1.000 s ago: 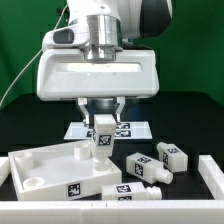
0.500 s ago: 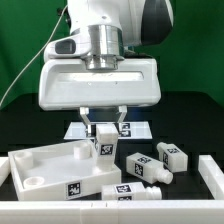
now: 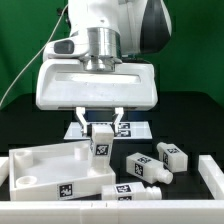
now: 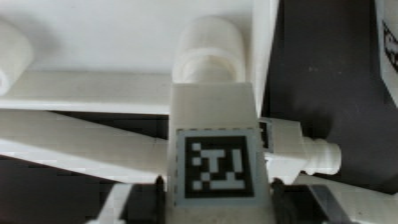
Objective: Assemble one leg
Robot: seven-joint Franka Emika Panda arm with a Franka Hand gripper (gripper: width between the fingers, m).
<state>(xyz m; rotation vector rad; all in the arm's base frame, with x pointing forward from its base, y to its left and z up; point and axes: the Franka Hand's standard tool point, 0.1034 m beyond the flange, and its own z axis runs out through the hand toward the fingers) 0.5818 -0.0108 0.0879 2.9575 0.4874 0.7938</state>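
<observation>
My gripper (image 3: 102,124) is shut on a leg (image 3: 103,141), a short white post with a black-and-white tag, held upright at the near right corner of the large white tray-like panel (image 3: 45,160). In the wrist view the held leg (image 4: 217,150) fills the middle, with its narrower round end pointing away over the panel's rim (image 4: 107,85). Three more legs lie on the table at the exterior view's right: one (image 3: 172,153), one (image 3: 148,167) and one (image 3: 132,188) near the front.
The marker board (image 3: 136,130) lies flat behind the gripper. A white rail (image 3: 210,178) bounds the exterior view's right side. A green backdrop stands behind the arm.
The gripper has lowered the leg a little. The panel has shifted slightly left; the other legs have not moved.
</observation>
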